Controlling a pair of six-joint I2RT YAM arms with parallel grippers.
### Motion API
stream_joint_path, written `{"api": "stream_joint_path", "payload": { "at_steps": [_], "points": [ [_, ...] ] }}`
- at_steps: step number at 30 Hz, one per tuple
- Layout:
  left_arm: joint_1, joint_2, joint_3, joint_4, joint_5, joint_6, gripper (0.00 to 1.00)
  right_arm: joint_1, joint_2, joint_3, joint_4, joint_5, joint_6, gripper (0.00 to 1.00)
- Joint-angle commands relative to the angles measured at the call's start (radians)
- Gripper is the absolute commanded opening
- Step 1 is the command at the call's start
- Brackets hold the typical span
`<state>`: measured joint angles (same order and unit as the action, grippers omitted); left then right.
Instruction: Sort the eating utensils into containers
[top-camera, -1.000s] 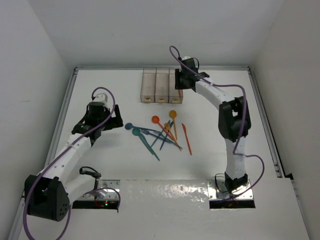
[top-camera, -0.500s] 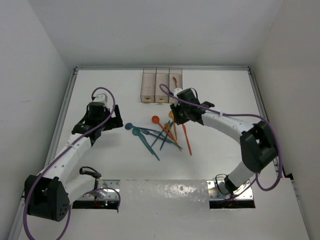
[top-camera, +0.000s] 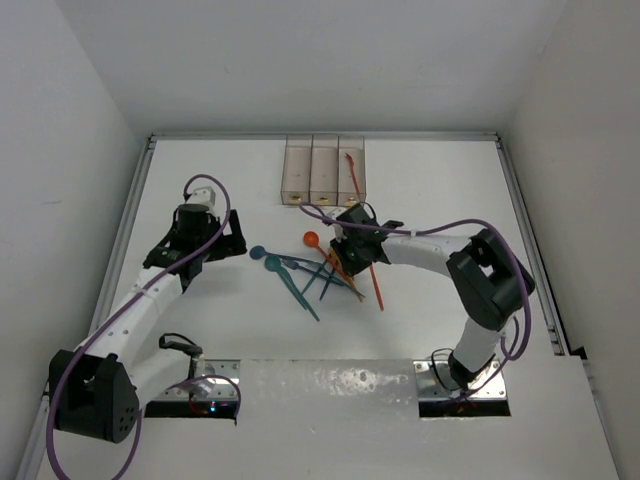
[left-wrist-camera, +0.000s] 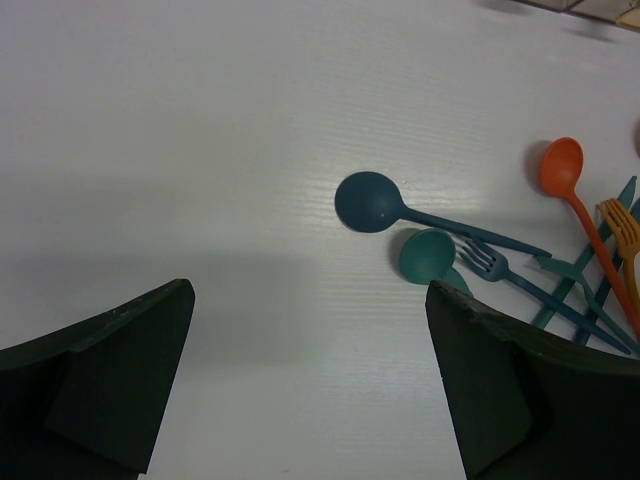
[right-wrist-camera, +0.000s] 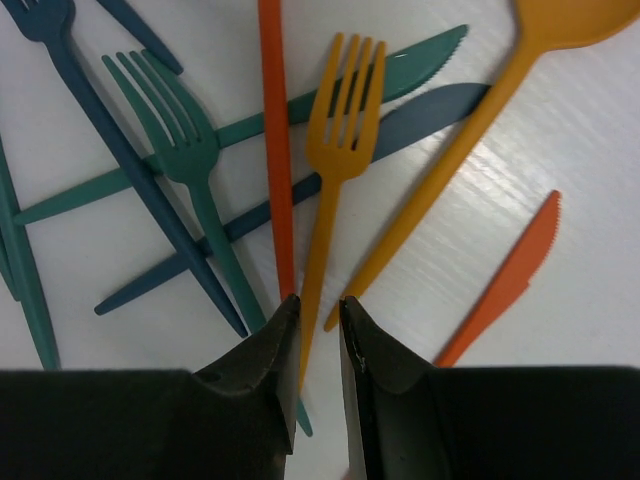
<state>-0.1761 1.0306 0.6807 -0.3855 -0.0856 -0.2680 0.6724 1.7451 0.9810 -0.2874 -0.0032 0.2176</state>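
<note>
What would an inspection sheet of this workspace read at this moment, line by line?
surface: white table, no spill seen.
job's things: three joined containers at the far edge, with one red utensil in the rightmost as the top view shows it; the other utensils lie crossed in a pile mid-table.
clutter: nothing seen.
claws: left claw open, above bare table beside the dark blue spoon; right claw low over the pile, jaws narrow astride the yellow fork handle; whether it is clamped cannot be told.
cables: purple cable looped along each arm.
surroundings: white walls on three sides; nothing else seen.
</note>
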Motion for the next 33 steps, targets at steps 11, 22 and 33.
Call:
{"api": "stream_joint_path", "payload": {
  "at_steps": [11, 22, 33],
  "points": [
    [-0.01, -0.01, 0.031, 0.025, 0.0, -0.005, 1.0, 0.018, 0.079, 0.042, 0.08, 0.062, 0.019, 0.21],
    [-0.01, -0.012, 0.031, 0.025, 0.003, -0.004, 1.0, 0.047, 0.108, 0.016, 0.059, 0.086, 0.019, 0.15],
    [-0.01, -0.012, 0.033, 0.025, -0.002, -0.004, 1.0, 0.046, 0.03, 0.172, 0.005, 0.195, -0.081, 0.0]
  ]
}}
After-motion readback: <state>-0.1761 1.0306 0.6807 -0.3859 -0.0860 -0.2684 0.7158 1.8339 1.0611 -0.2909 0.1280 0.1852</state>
